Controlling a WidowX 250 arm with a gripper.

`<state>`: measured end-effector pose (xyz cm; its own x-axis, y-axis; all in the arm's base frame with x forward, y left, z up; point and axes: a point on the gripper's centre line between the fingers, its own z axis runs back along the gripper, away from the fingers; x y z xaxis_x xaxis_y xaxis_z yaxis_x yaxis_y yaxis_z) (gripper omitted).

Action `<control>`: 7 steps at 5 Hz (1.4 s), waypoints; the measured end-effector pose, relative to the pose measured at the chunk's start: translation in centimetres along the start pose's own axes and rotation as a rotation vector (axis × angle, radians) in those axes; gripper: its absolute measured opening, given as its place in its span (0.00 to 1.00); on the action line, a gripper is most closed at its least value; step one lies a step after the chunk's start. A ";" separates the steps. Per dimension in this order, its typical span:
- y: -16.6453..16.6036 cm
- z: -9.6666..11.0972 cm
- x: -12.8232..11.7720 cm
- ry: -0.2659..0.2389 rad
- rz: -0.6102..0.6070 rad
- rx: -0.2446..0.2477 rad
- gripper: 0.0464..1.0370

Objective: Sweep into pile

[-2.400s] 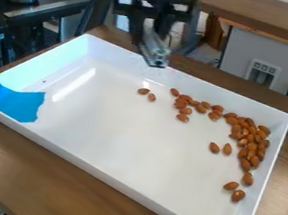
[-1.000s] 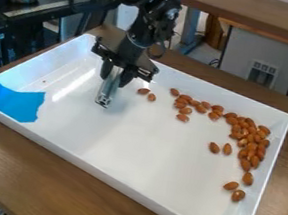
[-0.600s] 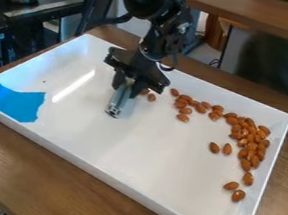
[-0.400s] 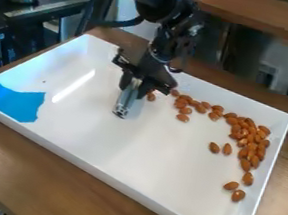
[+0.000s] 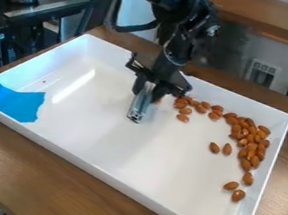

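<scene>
Black gripper (image 5: pixel 147 95) hanging over far half of white tray (image 5: pixel 129 182), closing snugly round a silvery metal piece (image 5: pixel 137 111) that is pointing down. Almonds (image 5: pixel 249 143) lying right of it in a loose curve, running along the tray's far side and down its right side; a few sitting slightly apart. Blue material (image 5: pixel 17 104) covering part of tray's left edge.

Whole brown almonds (image 5: pixel 248 179) lie loose in the white tray (image 5: pixel 167 155), running in a thin band from beside the pincer (image 5: pixel 145 100) to a denser cluster well to its right, with two set between them and a few strays nearer the camera than the pincer.
</scene>
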<state>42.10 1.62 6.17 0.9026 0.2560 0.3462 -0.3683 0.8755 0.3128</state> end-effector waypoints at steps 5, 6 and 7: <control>-10.8 5.4 -4.0 -0.010 -0.130 -0.122 0.33; -12.1 6.6 -4.9 -0.013 -0.140 -0.129 0.33; -10.2 7.1 -5.6 -0.086 -0.052 -0.063 0.33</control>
<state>39.22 -11.61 7.36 0.8967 0.1762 0.4061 -0.3044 0.9114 0.2768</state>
